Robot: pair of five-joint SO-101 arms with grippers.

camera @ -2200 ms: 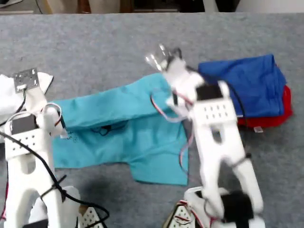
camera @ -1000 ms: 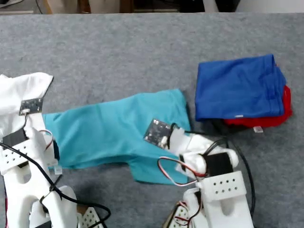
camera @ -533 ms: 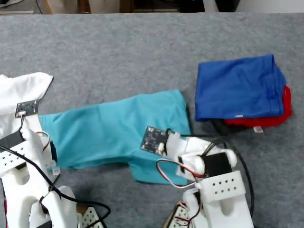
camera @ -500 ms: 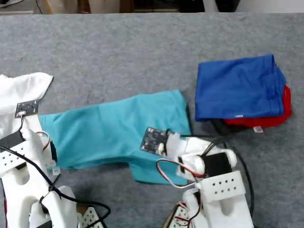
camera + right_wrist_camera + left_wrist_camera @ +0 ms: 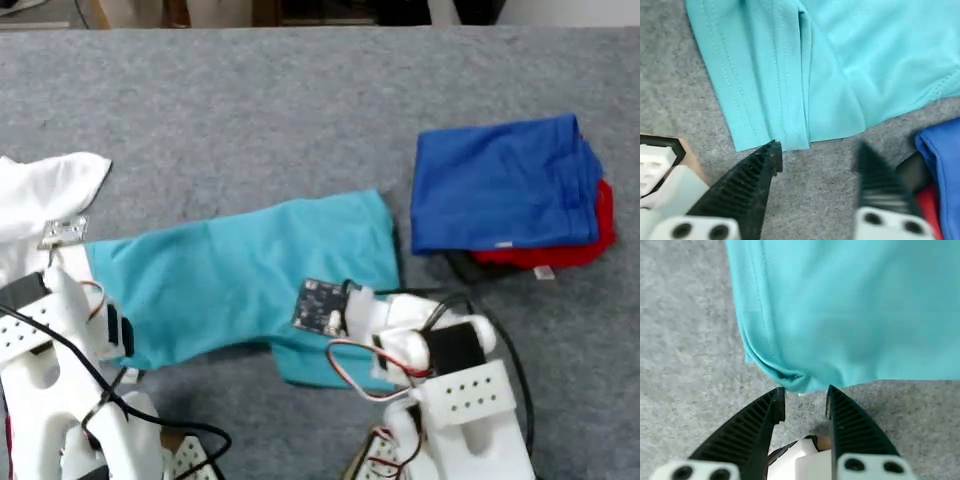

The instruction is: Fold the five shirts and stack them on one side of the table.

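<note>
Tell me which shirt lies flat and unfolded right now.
The teal shirt, spread across mid-table. The blue shirt and red shirt are folded in a stack; the white shirt is bunched at the edge.

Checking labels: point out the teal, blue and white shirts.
teal shirt (image 5: 240, 270), high view, middle of its body.
blue shirt (image 5: 500, 185), high view, folded top face.
white shirt (image 5: 45, 185), high view, bare cloth.
</note>
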